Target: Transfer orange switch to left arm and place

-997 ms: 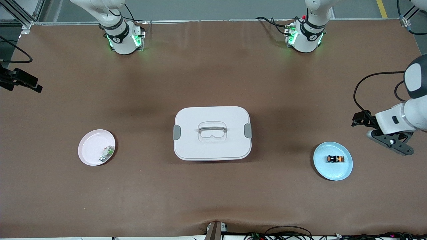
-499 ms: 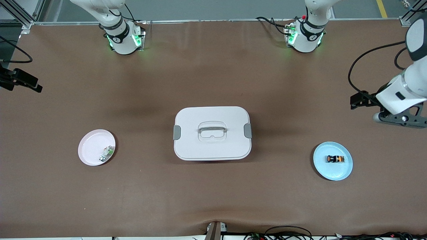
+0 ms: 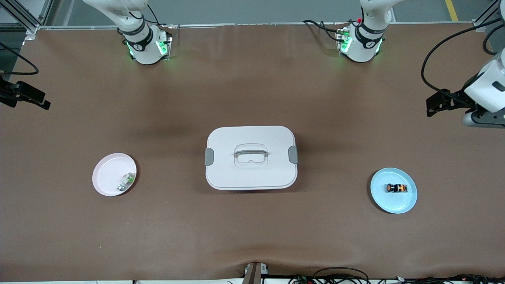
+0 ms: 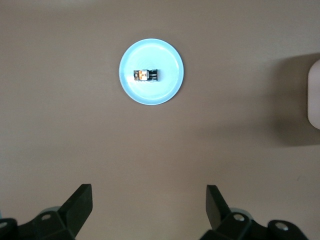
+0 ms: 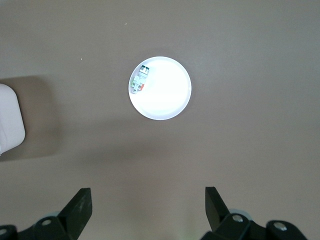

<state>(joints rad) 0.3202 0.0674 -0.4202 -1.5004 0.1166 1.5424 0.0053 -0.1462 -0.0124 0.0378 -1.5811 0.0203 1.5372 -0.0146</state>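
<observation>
The orange switch (image 3: 396,188) lies on a light blue plate (image 3: 394,203) at the left arm's end of the table. It also shows in the left wrist view (image 4: 146,75), small and well below the camera. My left gripper (image 4: 149,200) is open and empty, high over bare table beside that plate; its hand (image 3: 483,114) shows at the edge of the front view. My right gripper (image 5: 148,200) is open and empty, high over bare table at the right arm's end. The white box (image 3: 251,157) stands shut in the middle of the table.
A pink plate (image 3: 108,173) with a small green-and-white component (image 3: 126,181) sits at the right arm's end and shows in the right wrist view (image 5: 167,95). A corner of the box shows in each wrist view (image 4: 315,95) (image 5: 10,120).
My left hand has risen and drawn away from the blue plate toward the table's edge. The switch, box, plates and right arm have not moved.
</observation>
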